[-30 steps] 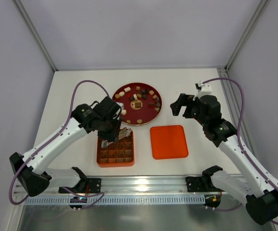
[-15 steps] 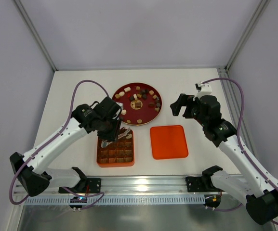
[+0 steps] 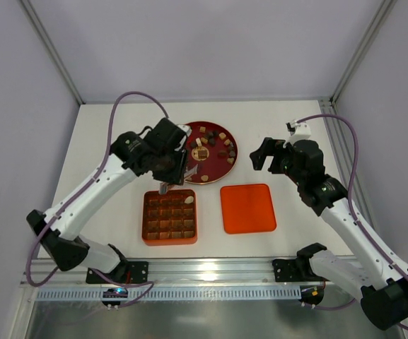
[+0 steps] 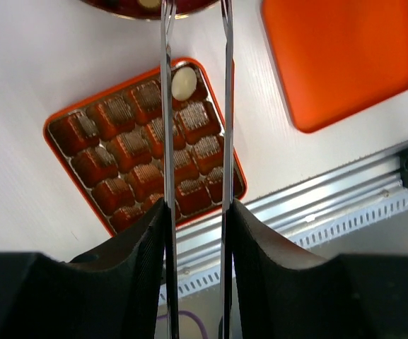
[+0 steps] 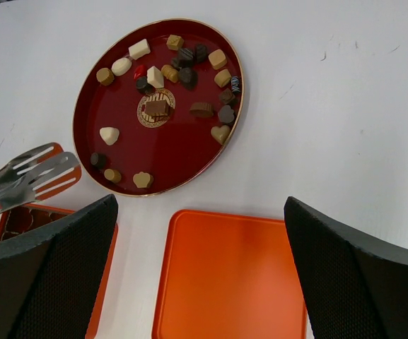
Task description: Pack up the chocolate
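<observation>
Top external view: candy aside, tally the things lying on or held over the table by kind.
Round dark-red plate: 1
Square orange gridded box: 1
Flat orange lid: 1
Metal tongs: 1
Total: 4

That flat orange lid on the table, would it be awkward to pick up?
Probably: the orange lid lies flat on the table, leaving little edge to grip. It looks thin and smooth, so likely light and apt to slide when pushed.
</observation>
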Robot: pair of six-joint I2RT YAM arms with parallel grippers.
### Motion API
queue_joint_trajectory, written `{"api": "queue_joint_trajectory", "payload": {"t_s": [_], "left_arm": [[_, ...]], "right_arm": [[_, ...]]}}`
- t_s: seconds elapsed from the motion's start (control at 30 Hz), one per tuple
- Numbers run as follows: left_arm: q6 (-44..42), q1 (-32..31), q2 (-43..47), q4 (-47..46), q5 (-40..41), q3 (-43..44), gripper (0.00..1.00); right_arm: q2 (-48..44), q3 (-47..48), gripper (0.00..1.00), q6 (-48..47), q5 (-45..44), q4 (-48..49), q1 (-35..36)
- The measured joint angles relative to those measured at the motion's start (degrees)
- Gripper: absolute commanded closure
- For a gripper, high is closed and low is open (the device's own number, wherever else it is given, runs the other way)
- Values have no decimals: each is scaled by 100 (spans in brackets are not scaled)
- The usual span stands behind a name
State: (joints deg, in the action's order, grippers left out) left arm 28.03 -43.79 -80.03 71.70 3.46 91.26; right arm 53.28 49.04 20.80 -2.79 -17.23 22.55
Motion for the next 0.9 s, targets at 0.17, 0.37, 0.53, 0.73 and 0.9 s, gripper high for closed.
{"api": "queue_joint_trajectory", "payload": {"t_s": [0.17, 0.37, 0.53, 0.73, 0.9], "left_arm": [[-227, 133, -951, -17, 411, 564, 60], [-501, 476, -1707, -76, 809, 741, 59], [-632, 820, -1840, -142, 857, 741, 57], [-743, 931, -1985, -254, 815, 739, 57], [-756, 933, -2122, -348, 710, 691, 57]], "right_arm": [[0, 0, 0, 0, 17, -2, 0], [-20, 0, 0, 0, 20, -2, 0], [-20, 0, 0, 0, 42, -4, 0], [-20, 0, 0, 0, 61, -2, 0], [-20, 0, 0, 0, 61, -2, 0]]}}
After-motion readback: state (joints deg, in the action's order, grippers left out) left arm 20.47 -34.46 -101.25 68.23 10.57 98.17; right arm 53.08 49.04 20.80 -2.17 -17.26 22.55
